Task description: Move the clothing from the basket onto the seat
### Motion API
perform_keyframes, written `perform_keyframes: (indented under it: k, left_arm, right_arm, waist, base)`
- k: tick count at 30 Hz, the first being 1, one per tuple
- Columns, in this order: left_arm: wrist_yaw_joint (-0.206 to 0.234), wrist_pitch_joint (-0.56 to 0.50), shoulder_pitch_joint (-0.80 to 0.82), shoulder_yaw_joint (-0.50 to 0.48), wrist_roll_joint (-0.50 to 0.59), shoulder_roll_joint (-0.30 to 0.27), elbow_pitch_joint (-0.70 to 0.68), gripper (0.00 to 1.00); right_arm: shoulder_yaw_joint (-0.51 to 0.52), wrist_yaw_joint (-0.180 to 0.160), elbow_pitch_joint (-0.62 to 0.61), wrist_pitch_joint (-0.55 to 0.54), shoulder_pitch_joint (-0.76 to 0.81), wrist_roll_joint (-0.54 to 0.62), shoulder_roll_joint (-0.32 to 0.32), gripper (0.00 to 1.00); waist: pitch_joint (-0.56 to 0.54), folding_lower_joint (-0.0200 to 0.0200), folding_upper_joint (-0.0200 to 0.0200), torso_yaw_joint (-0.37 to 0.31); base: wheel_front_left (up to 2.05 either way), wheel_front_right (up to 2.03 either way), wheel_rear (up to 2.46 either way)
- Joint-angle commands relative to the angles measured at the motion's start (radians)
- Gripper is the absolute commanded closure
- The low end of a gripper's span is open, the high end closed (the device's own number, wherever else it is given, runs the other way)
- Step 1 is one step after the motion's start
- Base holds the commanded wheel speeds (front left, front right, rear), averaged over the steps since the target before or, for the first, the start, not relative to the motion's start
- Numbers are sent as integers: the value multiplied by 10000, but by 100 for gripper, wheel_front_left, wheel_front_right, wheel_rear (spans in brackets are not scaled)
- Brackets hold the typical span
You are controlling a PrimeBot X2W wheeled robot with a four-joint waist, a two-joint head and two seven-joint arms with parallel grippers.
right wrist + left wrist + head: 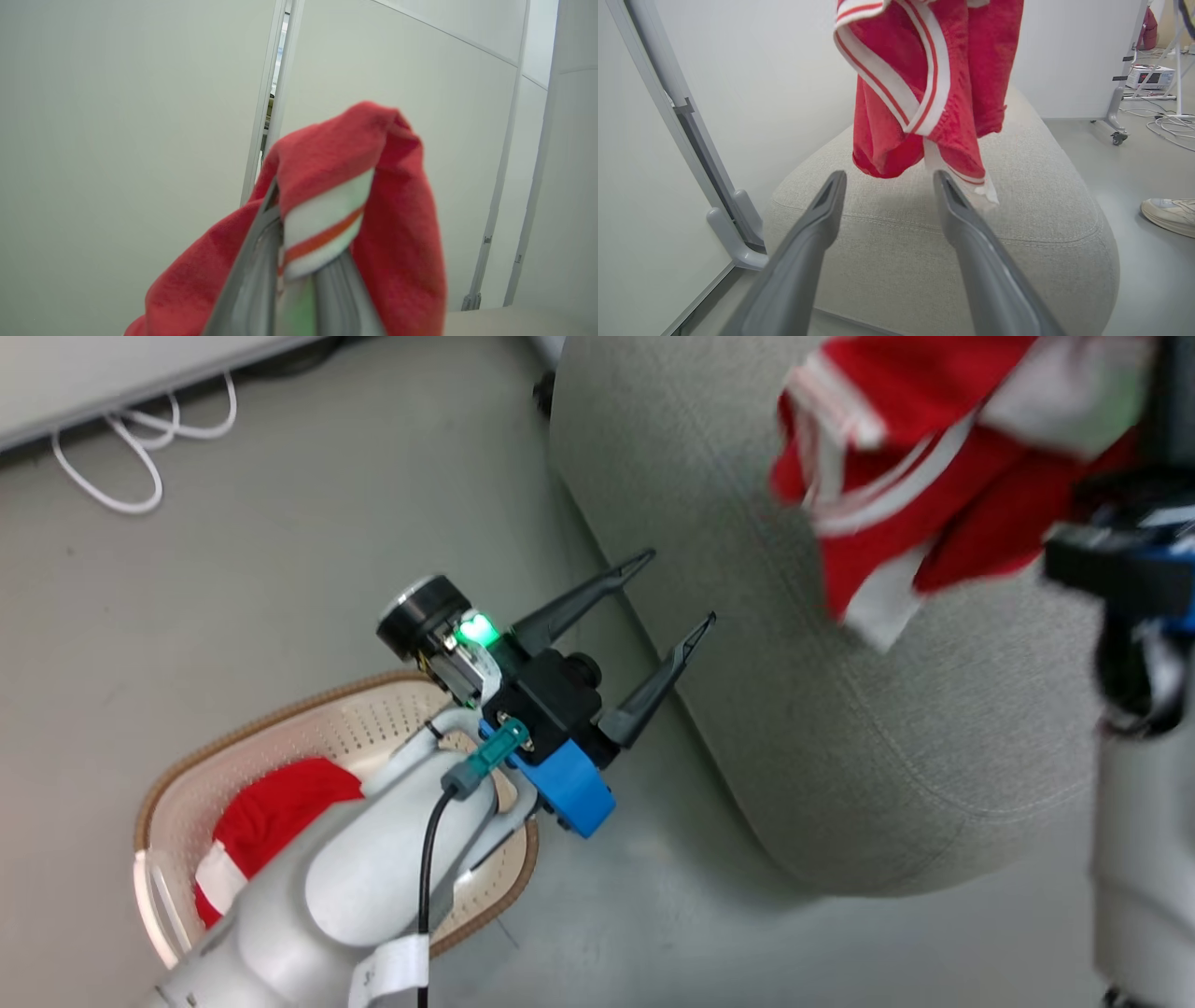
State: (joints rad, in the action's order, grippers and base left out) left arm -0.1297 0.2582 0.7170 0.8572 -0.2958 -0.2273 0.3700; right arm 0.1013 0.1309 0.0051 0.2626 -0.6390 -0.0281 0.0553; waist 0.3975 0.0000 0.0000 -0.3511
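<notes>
head view | l hand apart | r hand clamped on clothing over seat

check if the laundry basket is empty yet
Not empty: a red garment with a white stripe lies in the laundry basket, partly hidden under the left forearm.

We held our left gripper low with its fingers spread wide and empty; our right gripper, raised far right, pinched the clothing.
</notes>
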Motion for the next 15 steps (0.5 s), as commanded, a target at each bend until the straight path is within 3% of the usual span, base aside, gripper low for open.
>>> perform_keyframes:
  k: [1, 8, 12, 15]
  left_arm:
    - [-7, -108, 447, 68, 81, -173, -177, 0]
    - [-7, -480, 1528, 194, 331, -723, -901, 0]
    - [0, -682, 1838, 86, 383, -1063, -1263, 0]
    - [0, -766, 1944, 82, 433, -1185, -1412, 0]
  right_arm:
    - [511, -1, -149, 34, -930, 39, 274, 100]
    - [2342, -3, 24, 33, -3434, 40, 1518, 100]
    - [3148, -3, 747, 31, -4260, -65, 2416, 100]
    - [3551, -3, 1116, 33, -4496, -109, 2651, 100]
  waist:
    - [1112, 0, 0, 305]
    - [3141, 0, 0, 564]
    - [3949, 0, 0, 525]
    - [4252, 0, 0, 513]
  base:
    - [0, 0, 0]
    - [0, 0, 0]
    - [0, 0, 0]
    - [0, 0, 0]
